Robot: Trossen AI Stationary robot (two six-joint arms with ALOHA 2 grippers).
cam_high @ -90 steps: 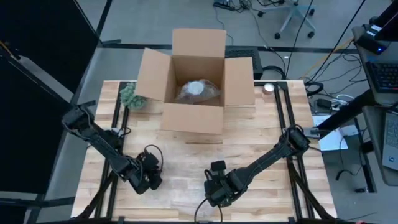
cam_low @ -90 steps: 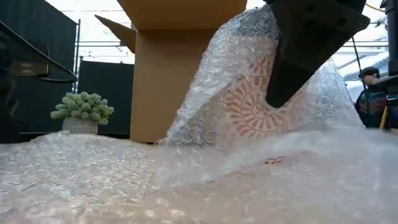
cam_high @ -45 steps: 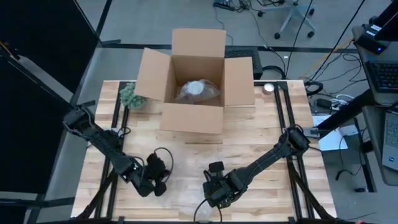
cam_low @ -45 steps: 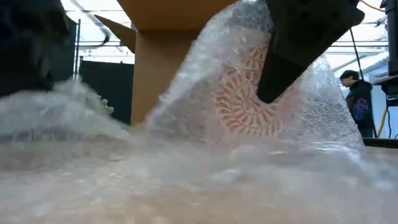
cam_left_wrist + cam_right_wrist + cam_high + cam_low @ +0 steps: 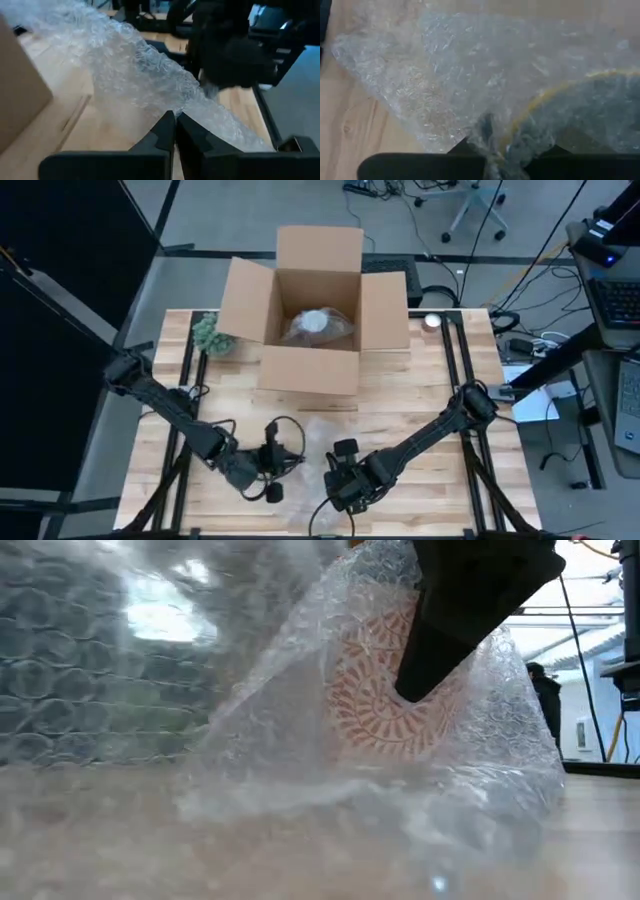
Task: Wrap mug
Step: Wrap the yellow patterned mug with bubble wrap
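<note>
A mug [image 5: 385,690] with a red pattern lies tilted under clear bubble wrap [image 5: 250,740] near the table's front edge. Its yellowish rim [image 5: 555,92] shows through the wrap in the right wrist view. My right gripper [image 5: 345,480] is shut on the mug from above. Just left of it, my left gripper [image 5: 275,465] is shut on the bubble wrap [image 5: 135,65], which rises as a sheet on the low view's left side [image 5: 100,660]. My left gripper pinches an edge of the bubble wrap [image 5: 175,109] between its two fingertips, coming level from the table's left. The wrap runs away from the fingers, lifted off the table. My right gripper comes from above, pointing down, and is shut on the mug's rim [image 5: 517,132] with wrap gathered between the fingers [image 5: 487,125]. One dark finger [image 5: 430,660] lies against the patterned side. The mug is tilted, its lower part on the wrap.
An open cardboard box [image 5: 315,310] with a wrapped item inside stands at the table's far middle. A small green plant [image 5: 210,335] sits left of it. Bare wood [image 5: 430,400] lies between the box and the grippers. A person [image 5: 548,705] stands in the room beyond.
My left gripper has moved toward the table's right edge, toward the mug, carrying the wrap's edge with it. The wrap's left part has lifted off the table and now stands as a sheet that hides the plant and box in the low view. The mug has tipped slightly.
</note>
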